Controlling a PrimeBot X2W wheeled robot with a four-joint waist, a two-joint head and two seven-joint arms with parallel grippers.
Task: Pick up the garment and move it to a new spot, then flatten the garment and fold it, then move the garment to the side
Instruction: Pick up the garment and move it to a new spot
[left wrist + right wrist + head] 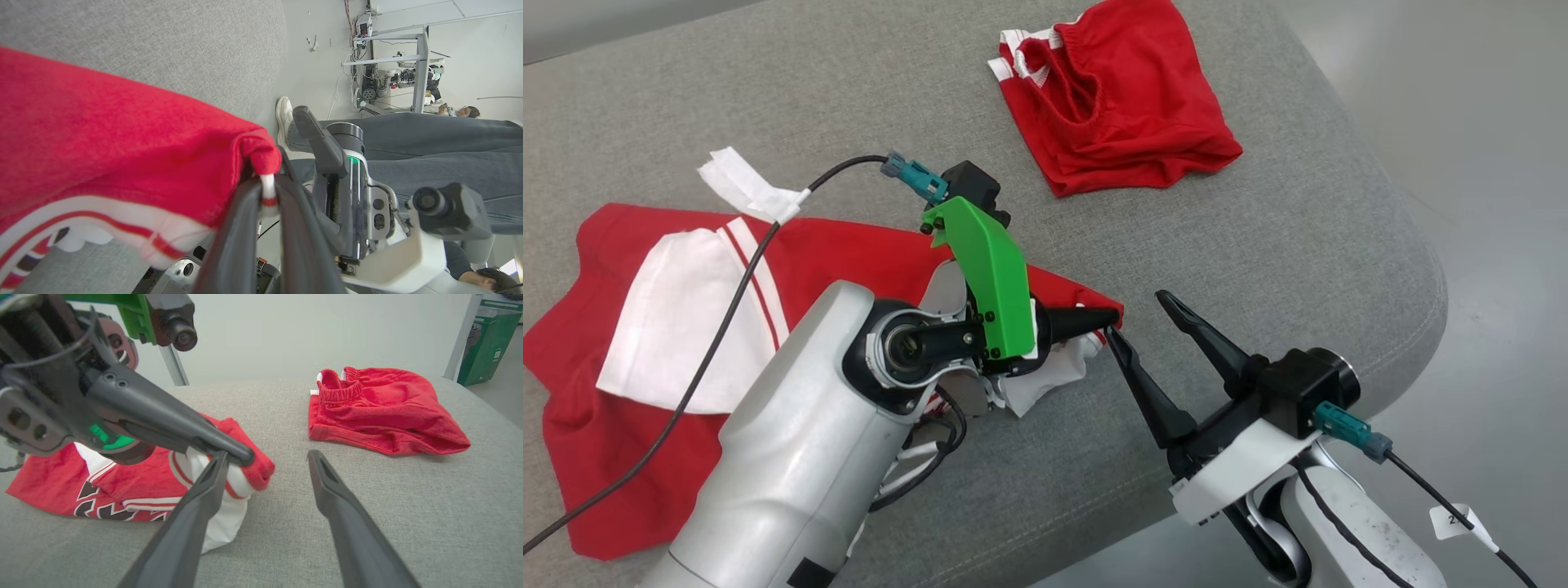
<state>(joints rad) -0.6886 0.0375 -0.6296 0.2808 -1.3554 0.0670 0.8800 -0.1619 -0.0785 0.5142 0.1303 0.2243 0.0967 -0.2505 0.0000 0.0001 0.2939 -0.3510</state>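
Left tool [1104, 320] clamped on a corner of the jersey [596, 425], which lies at the front of the grey woven surface [849, 98]. Right tool [1135, 314] wide open, empty, just beside that corner. Jersey is thin, floppy red knit with a white panel and stripe trim. Suggest right takes a second corner, then lift together to avoid bunching. Elastic-waist shorts [1127, 114] lie well apart.

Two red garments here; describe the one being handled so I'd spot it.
On the grey cushion, look to the near left. The garment lies spread there, its corner pinched by the left gripper. Unlike the bunched shorts farther back, it has a big white panel.
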